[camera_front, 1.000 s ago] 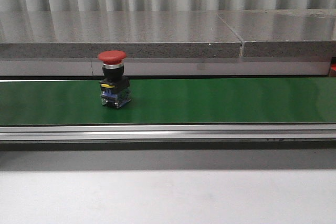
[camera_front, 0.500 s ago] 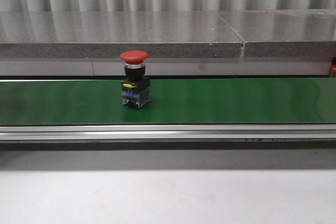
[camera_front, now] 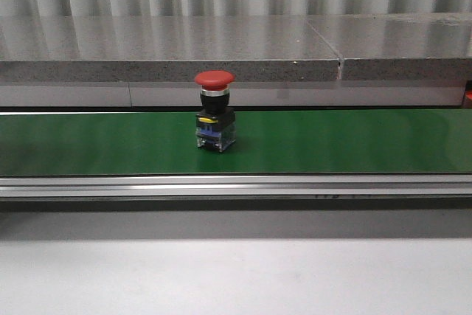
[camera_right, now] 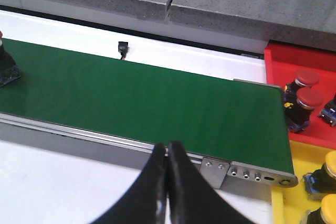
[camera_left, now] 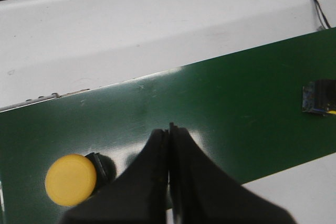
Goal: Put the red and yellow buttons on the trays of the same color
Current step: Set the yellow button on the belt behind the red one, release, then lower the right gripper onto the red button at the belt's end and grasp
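Now at the waiting stage, between picks. Standing upright just left of centre in the front view, on the green belt (camera_front: 354, 142), below the grey stone ledge (camera_front: 169, 49): one red button (camera_front: 214, 112), cap up, nothing touching it. Neither arm to be seen in that view.

Seen from the left wrist, left gripper (camera_left: 169, 129) with fingertips pressed together, no gap, nothing between them, hanging over the belt. Close beside it on the belt, a yellow button (camera_left: 70, 179). Well apart, cut off by the frame's border, a dark switch body, probably the red button's base.

Seen from the right wrist, right gripper (camera_right: 168, 148) likewise closed tight and empty, poised above the near rail by the belt's end. Past that end, a red tray (camera_right: 294, 59) already carrying red-capped buttons (camera_right: 304, 90), and next to it a yellow tray (camera_right: 299, 182) with yellow ones.

So judged partway done: some sorted, two left on the belt. Next, likely: spread one set of fingers wide, come down over a button from above, straddle the black collar under the cap, close, lift clear, carry to the tray of the same colour. Worth minding: a top-heavy, narrow-based part, easy to tip with an off-centre touch.
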You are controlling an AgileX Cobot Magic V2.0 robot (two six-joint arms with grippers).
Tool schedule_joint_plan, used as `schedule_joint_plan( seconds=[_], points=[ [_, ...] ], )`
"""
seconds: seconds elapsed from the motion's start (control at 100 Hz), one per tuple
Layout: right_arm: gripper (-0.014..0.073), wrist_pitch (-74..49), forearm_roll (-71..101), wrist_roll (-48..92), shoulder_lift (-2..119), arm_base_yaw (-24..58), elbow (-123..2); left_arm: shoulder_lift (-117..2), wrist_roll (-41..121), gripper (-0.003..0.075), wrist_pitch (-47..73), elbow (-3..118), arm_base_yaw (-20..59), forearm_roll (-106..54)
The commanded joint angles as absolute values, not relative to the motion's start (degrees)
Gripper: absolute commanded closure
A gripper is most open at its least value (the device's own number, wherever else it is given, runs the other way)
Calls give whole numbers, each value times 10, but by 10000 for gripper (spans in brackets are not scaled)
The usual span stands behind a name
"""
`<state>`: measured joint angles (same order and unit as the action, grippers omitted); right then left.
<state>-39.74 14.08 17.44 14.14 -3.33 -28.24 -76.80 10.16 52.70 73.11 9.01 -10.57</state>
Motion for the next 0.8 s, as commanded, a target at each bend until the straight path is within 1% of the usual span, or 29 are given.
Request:
schedule_joint_plan(
  seconds=[0.0,0.21,0.35,0.64,0.79],
  points=[
    [612,-358,151,181,146,-33,-297,-720,104,741,477,721,118,-117],
    [612,-358,151,181,146,-33,-297,-616,104,741,415,633,160,-117],
    [612,-356,151,181,146,-33,-297,-532,104,741,375,557,169,-117],
    [612,-352,151,180,147,-33,-299,-360,104,741,372,414,169,-117],
    [612,-353,151,179,177,-27,-325,-293,104,741,376,372,169,-117]
  ],
)
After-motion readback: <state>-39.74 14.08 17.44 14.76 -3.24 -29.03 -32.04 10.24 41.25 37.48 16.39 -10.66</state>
